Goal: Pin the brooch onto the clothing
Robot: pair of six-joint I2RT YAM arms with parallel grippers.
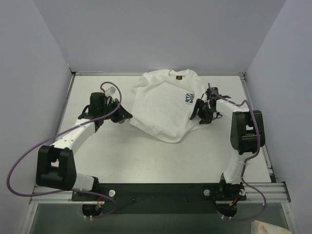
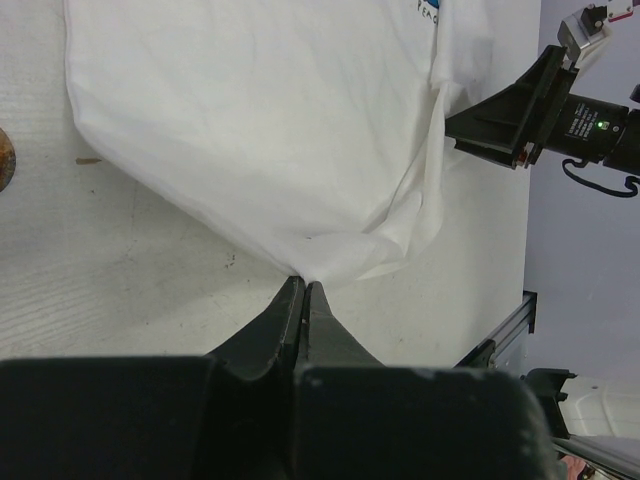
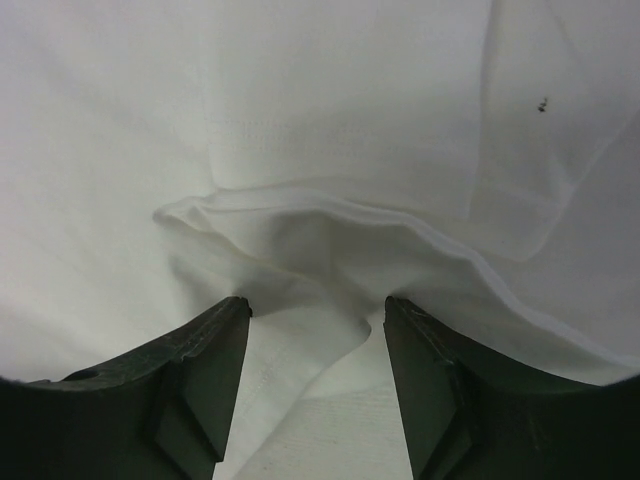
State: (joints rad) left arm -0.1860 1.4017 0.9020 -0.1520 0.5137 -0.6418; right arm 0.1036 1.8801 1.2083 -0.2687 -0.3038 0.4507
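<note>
The white T-shirt (image 1: 163,105) lies spread at the back middle of the table, with its blue-and-white flower print (image 1: 189,98) and dark neck label (image 1: 178,75) showing. My left gripper (image 1: 127,117) is shut, its tips pinching the shirt's lower hem corner (image 2: 330,262). My right gripper (image 1: 200,115) is open at the shirt's right side, and its fingers straddle a folded hem (image 3: 330,215) of the fabric. A brownish round disc (image 2: 4,160), cut off by the left edge of the left wrist view, lies on the table beside the shirt; it looks like the brooch.
The white table (image 1: 146,156) is walled by grey panels on three sides. The right arm's gripper (image 2: 520,110) shows across the shirt in the left wrist view. A metal rail (image 1: 161,192) runs along the near edge.
</note>
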